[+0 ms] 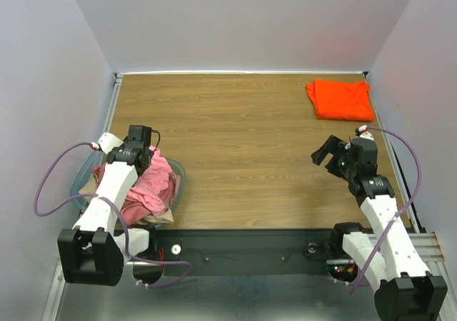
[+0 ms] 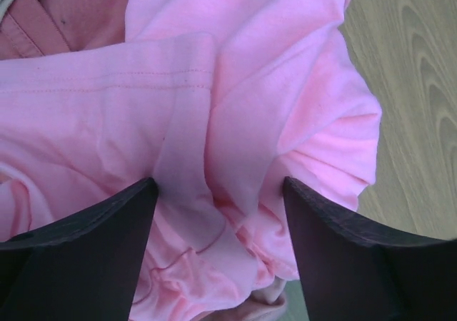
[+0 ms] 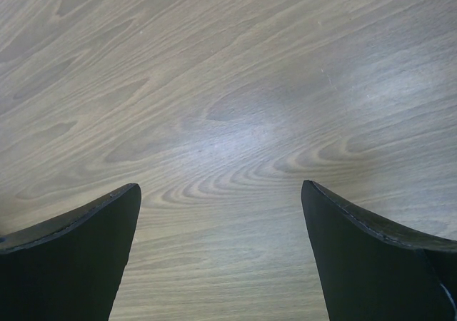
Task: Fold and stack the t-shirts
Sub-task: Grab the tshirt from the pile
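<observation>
My left jaws: apart, astride a fold of the pink t-shirt in the tub, perhaps touching, to lift it.
My right jaws: apart over the bench, idle.
Orange t-shirt: folded far-right, stack base.

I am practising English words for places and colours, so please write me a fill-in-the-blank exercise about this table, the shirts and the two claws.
1. The folded orange t-shirt lies at the far ____ corner of the table.
2. The t-shirt under the open left claw is ____ in colour.
3. The right claw, open over the wood, holds ____.

Missing words: right; pink; nothing.
</observation>
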You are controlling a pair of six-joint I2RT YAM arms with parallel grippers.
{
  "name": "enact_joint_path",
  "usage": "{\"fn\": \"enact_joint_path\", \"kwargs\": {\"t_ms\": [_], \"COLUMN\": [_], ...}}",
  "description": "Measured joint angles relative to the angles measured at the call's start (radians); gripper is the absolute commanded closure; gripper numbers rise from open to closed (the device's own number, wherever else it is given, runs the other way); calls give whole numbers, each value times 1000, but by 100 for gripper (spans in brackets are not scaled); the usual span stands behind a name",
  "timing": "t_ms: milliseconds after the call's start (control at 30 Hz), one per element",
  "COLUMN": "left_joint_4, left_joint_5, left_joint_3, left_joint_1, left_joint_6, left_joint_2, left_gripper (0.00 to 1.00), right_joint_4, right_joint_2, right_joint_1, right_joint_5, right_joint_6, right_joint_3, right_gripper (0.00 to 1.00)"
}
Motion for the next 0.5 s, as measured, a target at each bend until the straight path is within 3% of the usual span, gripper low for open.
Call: {"fn": "enact_joint_path", "kwargs": {"t_ms": [167,400,500], "left_joint_4": [21,42,46], "left_joint_5": [10,18,27], "left_joint_3": [-8,-10,-8], "left_joint_1": [5,11,12], "left_joint_6": [8,28,40], "left_joint_2": [3,27,28], "left_gripper": [43,100,100], "right_joint_4": [0,0,0], "right_joint_2": [7,7,7], "right_joint_1": [0,0,0], "right_joint_5": [0,0,0], "right_joint_6": [0,0,0], "right_joint_3": [0,0,0], "right_gripper": [0,0,0]}}
